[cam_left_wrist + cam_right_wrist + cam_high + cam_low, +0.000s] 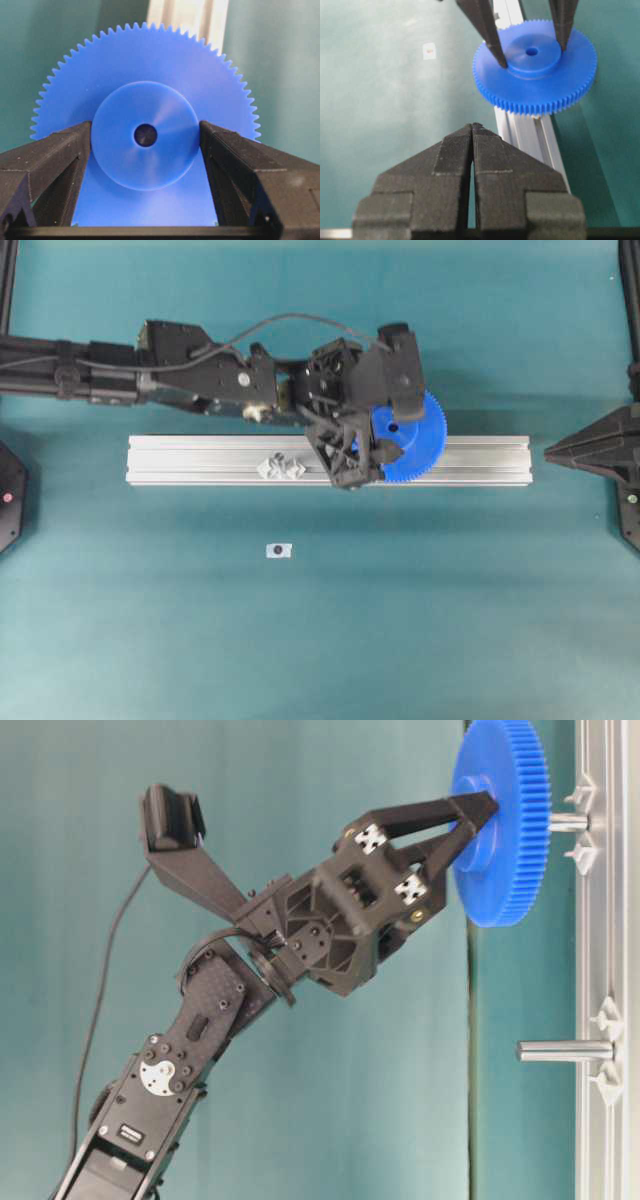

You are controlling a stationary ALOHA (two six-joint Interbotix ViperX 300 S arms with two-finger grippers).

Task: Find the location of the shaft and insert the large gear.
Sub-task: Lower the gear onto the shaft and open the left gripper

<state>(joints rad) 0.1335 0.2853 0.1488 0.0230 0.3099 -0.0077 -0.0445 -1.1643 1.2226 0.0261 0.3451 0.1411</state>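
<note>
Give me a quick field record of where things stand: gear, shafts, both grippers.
large gear: held by its hub, over the rail
left gripper: fingers clamp the hub on both sides
shaft: tip at the gear's far face; seating cannot be told
second shaft: bare, further along the rail
right gripper: shut, empty, away from the gear

the rail (pixel 200 459) lies across the middle of the surface (pixel 320 640), running left to right in the overhead view. the large gear (pixel 420 445) sits over the rail's right half, overhanging its far edge, with the left pincer (pixel 383 437) on its hub from the left. a shaft (pixel 283 467) stands on the rail left of the gear. a small sticker (pixel 278 551) lies on the surface nearer than the rail. the right pincer (pixel 472 131) rests at the right edge, apart from the rail.
</note>
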